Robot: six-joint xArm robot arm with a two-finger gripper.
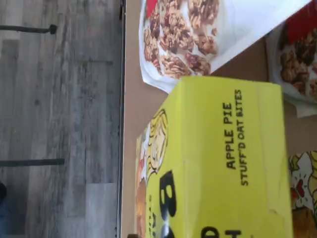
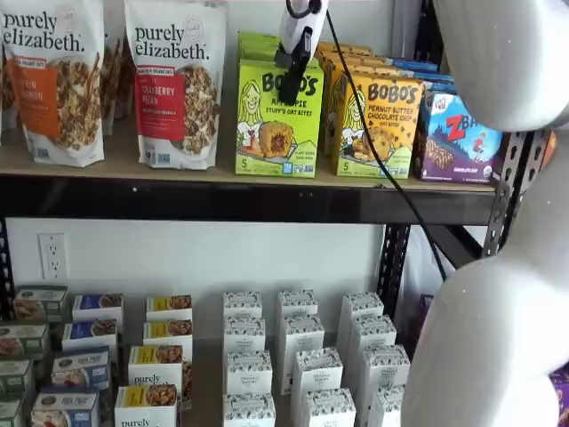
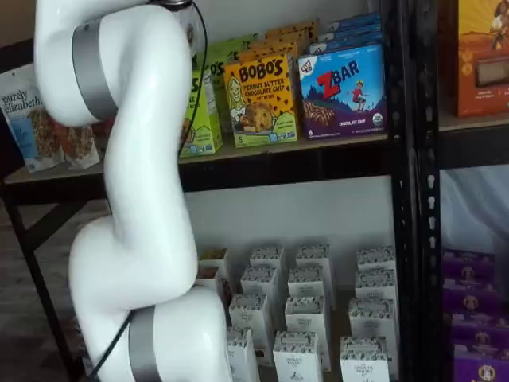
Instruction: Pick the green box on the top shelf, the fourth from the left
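Gripper [image 2: 296, 64] hangs in a shelf view from the 12 o'clock edge, its black fingers seen side-on just above the green box [image 2: 278, 116]; no gap between them shows from this angle, yet the jaws stand at their widest and hold nothing. Whether a fingertip touches the carton's upper edge I cannot tell. The lime Bobo's Apple Pie box stands upright on the top shelf [image 2: 267, 203], the cranberry pecan granola pouch [image 2: 176, 80] at its 9 o'clock and the yellow-orange peanut butter Bobo's box [image 2: 380, 126] at its 3 o'clock. To do this step well, the fingers should probably straddle the carton squarely, clear of both neighbours, before closing.
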